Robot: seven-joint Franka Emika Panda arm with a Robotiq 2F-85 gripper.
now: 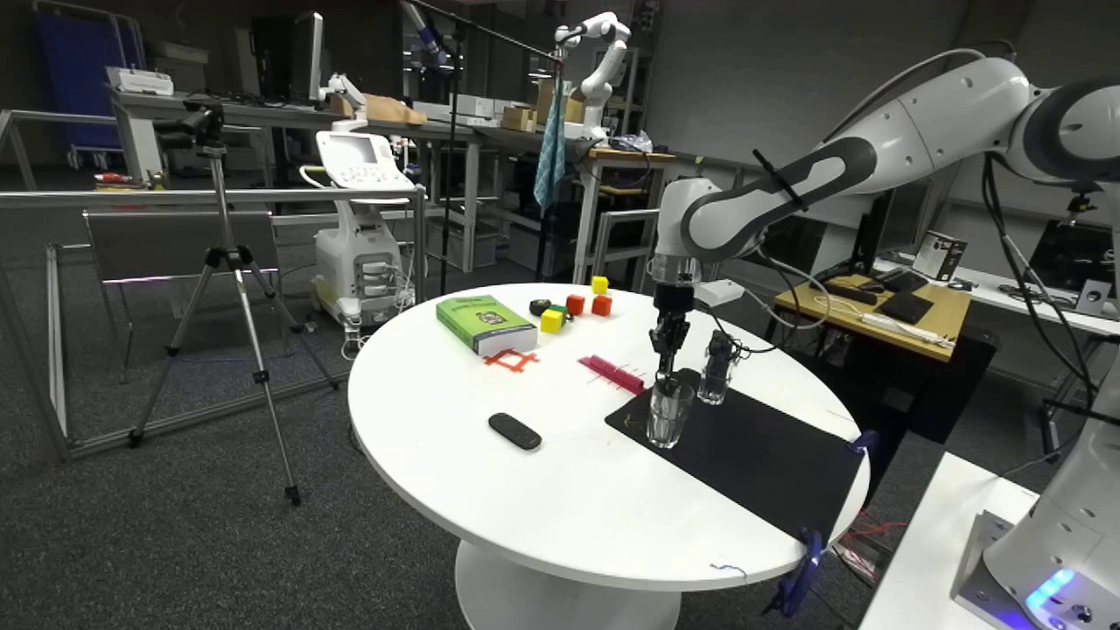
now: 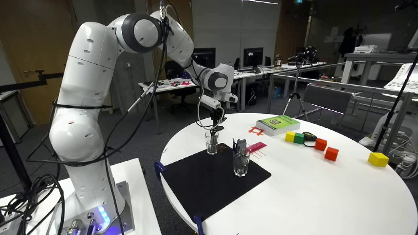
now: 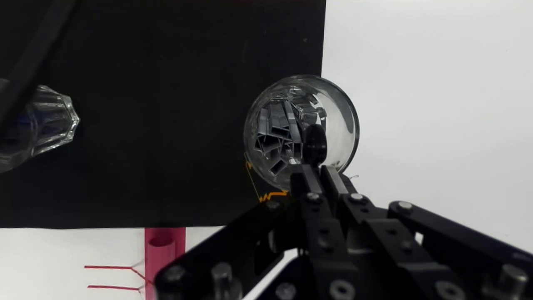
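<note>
My gripper [image 3: 320, 168] points down at a clear glass [image 3: 341, 121], its fingers almost together. A slim black object [image 3: 315, 143] with a rounded end shows at the fingertips, over the inside of the glass. The fingers appear shut on it; its lower part is hard to make out. Grey metal strips like staples [image 3: 275, 129] lie inside the glass. In both exterior views the gripper [image 1: 667, 363] [image 2: 214, 129] is at the mouth of this upright glass [image 1: 668, 420] [image 2: 212, 148]. The glass stands by a corner of the black mat [image 1: 770, 455].
A second glass [image 2: 241, 169] holding dark and grey items stands on the mat. A pink tube on a strip [image 1: 612, 374], a green book [image 1: 486, 324], a black remote [image 1: 514, 430] and several coloured blocks [image 2: 320, 144] are on the round white table. Blue clamps [image 2: 159, 168] grip its edge.
</note>
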